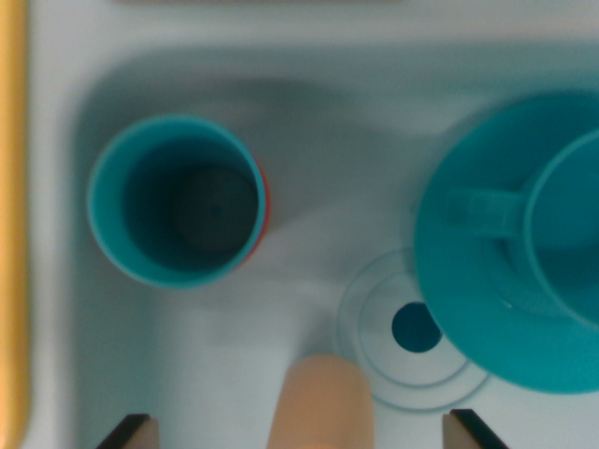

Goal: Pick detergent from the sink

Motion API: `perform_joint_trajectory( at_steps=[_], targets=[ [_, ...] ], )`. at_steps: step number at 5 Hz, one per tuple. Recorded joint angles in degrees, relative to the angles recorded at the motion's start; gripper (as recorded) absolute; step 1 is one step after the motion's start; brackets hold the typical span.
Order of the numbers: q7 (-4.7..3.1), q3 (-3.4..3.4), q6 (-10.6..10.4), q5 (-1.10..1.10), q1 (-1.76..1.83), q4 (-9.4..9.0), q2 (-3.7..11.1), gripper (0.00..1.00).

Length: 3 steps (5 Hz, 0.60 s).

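I look straight down into a pale sink [309, 122]. A peach-coloured rounded object [321, 398], apparently the detergent bottle, rises at the bottom centre; its lower part is cut off by the frame edge. My gripper [299, 432] is open. Its two dark fingertips [131, 430] show at the bottom left and bottom right, one on each side of the peach object, with clear gaps to it.
A teal cup [176, 201] with a red band stands upright at the left of the basin. At the right, a teal plate [468, 281] carries a teal mug [566, 234] and overlaps the drain [415, 329]. A yellow strip [11, 224] runs along the left edge.
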Motion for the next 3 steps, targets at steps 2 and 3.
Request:
perform_joint_trajectory(
  at_steps=[2, 3],
  targets=[
    [-0.05, -0.08, -1.4, -0.08, -0.06, -1.35, 0.06, 0.00],
    [-0.08, -0.14, -2.5, -0.14, -0.10, -2.42, 0.11, 0.00]
  ],
)
